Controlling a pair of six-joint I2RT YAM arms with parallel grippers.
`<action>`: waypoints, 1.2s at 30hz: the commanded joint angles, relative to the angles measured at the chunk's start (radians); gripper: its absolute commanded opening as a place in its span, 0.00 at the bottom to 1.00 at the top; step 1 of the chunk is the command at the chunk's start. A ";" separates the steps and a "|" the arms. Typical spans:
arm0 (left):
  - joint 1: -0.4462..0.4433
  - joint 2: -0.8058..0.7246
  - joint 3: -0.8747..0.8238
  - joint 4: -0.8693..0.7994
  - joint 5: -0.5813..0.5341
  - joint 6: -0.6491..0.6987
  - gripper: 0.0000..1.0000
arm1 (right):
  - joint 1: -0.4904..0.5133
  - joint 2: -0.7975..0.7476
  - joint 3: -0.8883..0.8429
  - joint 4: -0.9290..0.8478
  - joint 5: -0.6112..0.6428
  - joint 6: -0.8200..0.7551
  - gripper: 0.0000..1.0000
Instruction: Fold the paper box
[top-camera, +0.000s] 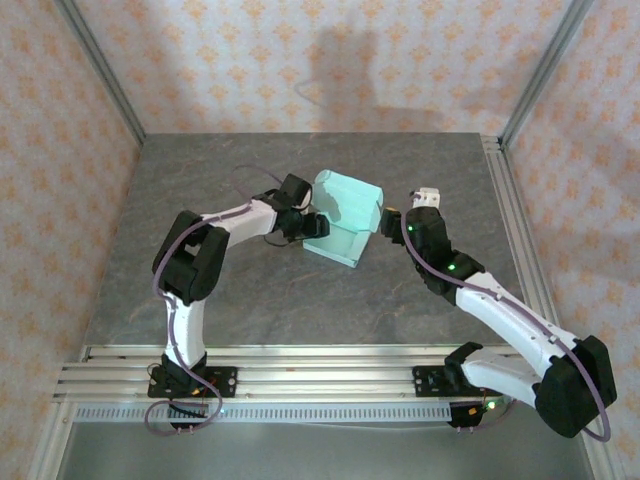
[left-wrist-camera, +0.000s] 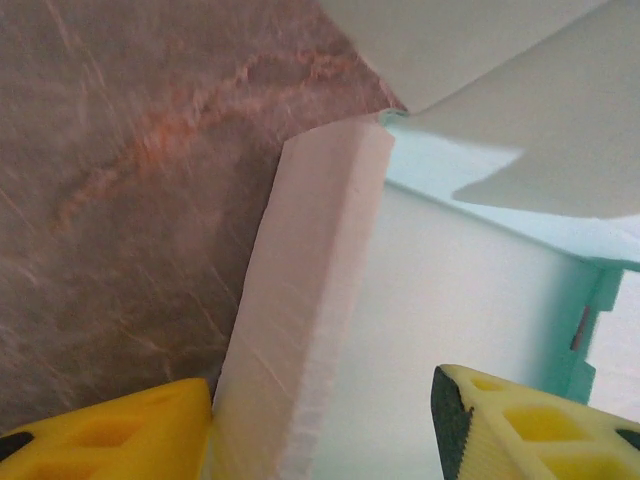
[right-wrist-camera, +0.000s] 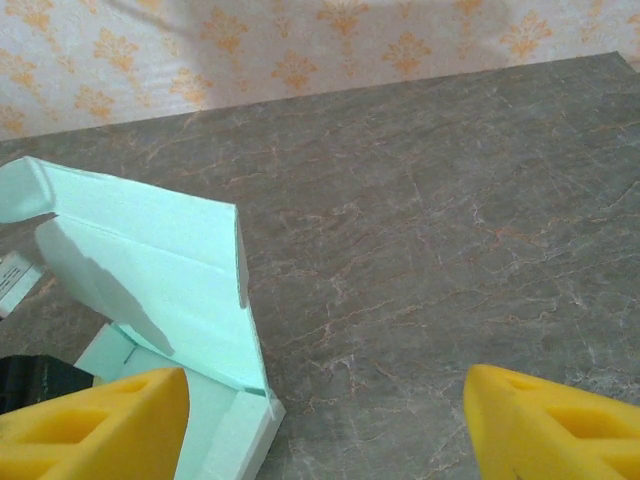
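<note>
The paper box (top-camera: 345, 222) is pale mint-green card and stands half-formed in the middle of the table, its lid flap (top-camera: 352, 196) raised and curling over. My left gripper (top-camera: 308, 226) is at the box's left side. In the left wrist view this gripper (left-wrist-camera: 322, 385) straddles the folded side wall (left-wrist-camera: 300, 330): one yellow finger (left-wrist-camera: 120, 430) is against the wall's outside, the other finger (left-wrist-camera: 530, 425) is inside the box, apart from the wall. My right gripper (top-camera: 392, 222) is open by the box's right corner (right-wrist-camera: 250, 420), with bare table between its fingers (right-wrist-camera: 328, 375).
The box rests on a grey marbled table (top-camera: 300, 300). Aluminium rails (top-camera: 300, 365) run along the near edge and metal frame posts (top-camera: 545, 70) stand at the back corners. Patterned walls enclose the table on three sides.
</note>
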 joint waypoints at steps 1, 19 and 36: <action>-0.028 -0.072 -0.057 0.134 0.053 -0.131 0.61 | -0.005 0.012 0.038 -0.035 0.020 0.012 0.72; -0.070 -0.344 -0.298 0.254 -0.103 -0.233 0.61 | -0.005 0.273 0.140 -0.156 -0.095 0.024 0.52; -0.005 -0.472 -0.357 0.089 -0.195 -0.100 0.64 | -0.023 0.580 0.226 -0.133 -0.173 0.174 0.29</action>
